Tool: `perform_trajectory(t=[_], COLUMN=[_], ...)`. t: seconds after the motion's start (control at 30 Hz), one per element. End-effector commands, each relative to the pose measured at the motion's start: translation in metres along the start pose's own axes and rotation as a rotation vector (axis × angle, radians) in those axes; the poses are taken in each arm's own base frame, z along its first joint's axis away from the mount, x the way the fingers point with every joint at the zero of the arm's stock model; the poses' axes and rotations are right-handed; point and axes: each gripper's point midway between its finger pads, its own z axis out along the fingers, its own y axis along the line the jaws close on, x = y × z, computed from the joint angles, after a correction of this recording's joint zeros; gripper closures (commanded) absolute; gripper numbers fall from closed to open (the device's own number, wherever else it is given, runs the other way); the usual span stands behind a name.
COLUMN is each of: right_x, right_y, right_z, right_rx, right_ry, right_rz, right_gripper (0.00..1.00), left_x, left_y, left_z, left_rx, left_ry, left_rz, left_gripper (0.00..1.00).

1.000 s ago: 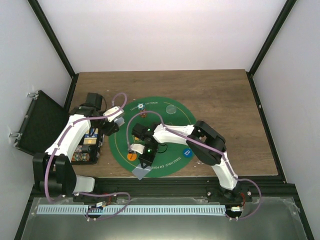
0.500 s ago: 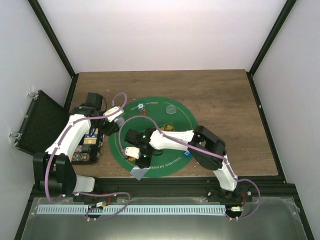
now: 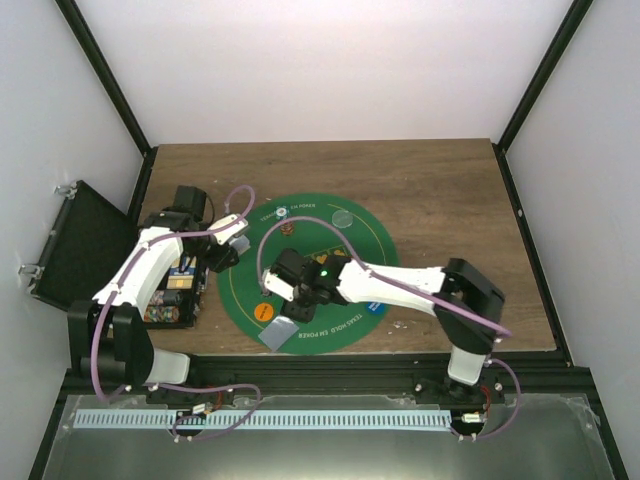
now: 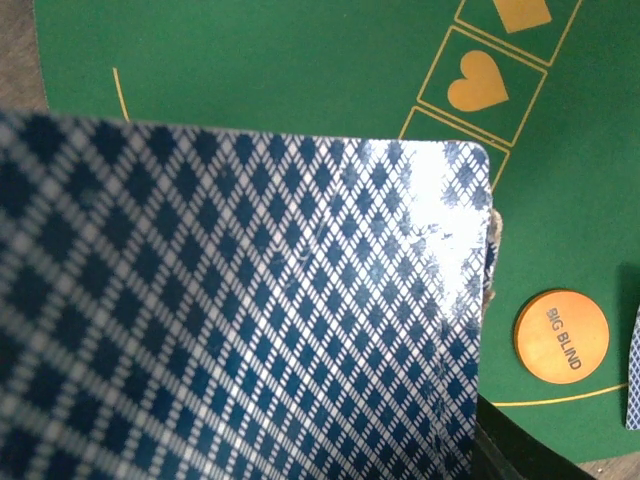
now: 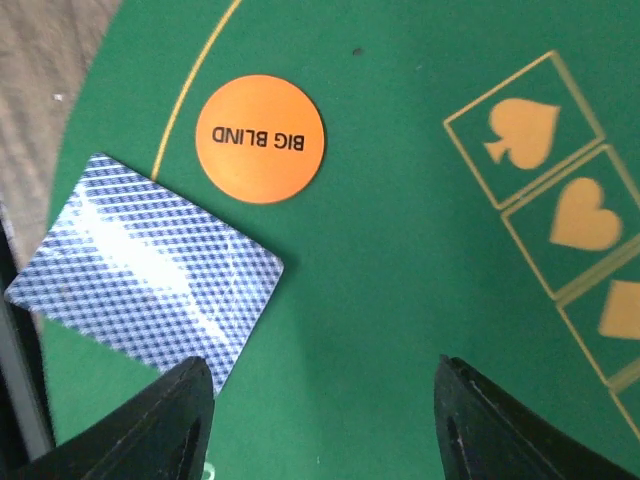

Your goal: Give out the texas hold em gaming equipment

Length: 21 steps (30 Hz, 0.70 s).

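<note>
Your right gripper (image 5: 320, 400), jaws apart, hangs nearer the dealt card (image 5: 150, 280), lying oblique beside one fingertip, near the Big Blind disc (image 5: 260, 138) at the mat (image 5: 400, 300) edge (left gripper (image 3: 228, 248) pinches the held card (image 4: 250, 320)).

A green felt mat (image 5: 400, 330) fills most of the frame, with bare wooden surface (image 5: 50, 60) in the upper left corner. An orange disc (image 5: 260, 138) printed BIG BLIND lies inside a thin gold arc. Just below it, close but apart, a playing card (image 5: 145, 295) lies face down, its blue diamond-patterned back up, across the arc at the left edge. Gold boxes with a spade (image 5: 520, 135) and a heart (image 5: 583, 220) run down the right side. The hand (image 5: 320, 430) shows two dark fingers (image 5: 150, 425) spread wide at the bottom, nothing between them.
</note>
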Motion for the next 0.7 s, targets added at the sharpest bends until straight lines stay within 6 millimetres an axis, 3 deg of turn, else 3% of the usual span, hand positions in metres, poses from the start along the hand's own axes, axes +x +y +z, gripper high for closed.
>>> perform_trajectory(t=[0.0, 0.13, 0.3, 0.43, 0.5, 0.67], right_x=[-0.022, -0.033, -0.054, -0.061, -0.07, -0.079], right_y=[-0.011, -0.026, -0.064, -0.078, -0.079, -0.086], right_z=[-0.042, -0.074, -0.134, -0.164, -0.164, -0.138], right_rx=[0.049, -0.046, -0.262, -0.487, -0.538, -0.587], right_ry=[-0.176, -0.329, -0.632, -0.82, -0.836, -0.785], right_rz=[0.052, 0.218, 0.474, 0.576, 0.572, 0.61], right_gripper=[0.36, 0.23, 0.02, 0.0, 0.0, 0.0], left_x=[0.0, -0.001, 0.002, 0.002, -0.003, -0.016], left_y=[-0.003, -0.009, -0.04, -0.077, -0.092, -0.103], left_z=[0.0, -0.003, -0.011, -0.018, -0.022, -0.025], left_rx=[0.029, 0.061, 0.155, 0.234, 0.289, 0.334], left_ry=[-0.001, 0.003, 0.021, 0.043, 0.039, 0.014], left_rz=[0.005, 0.016, 0.129, 0.249, 0.264, 0.254], left_gripper=[0.5, 0.5, 0.5, 0.5, 0.51, 0.51])
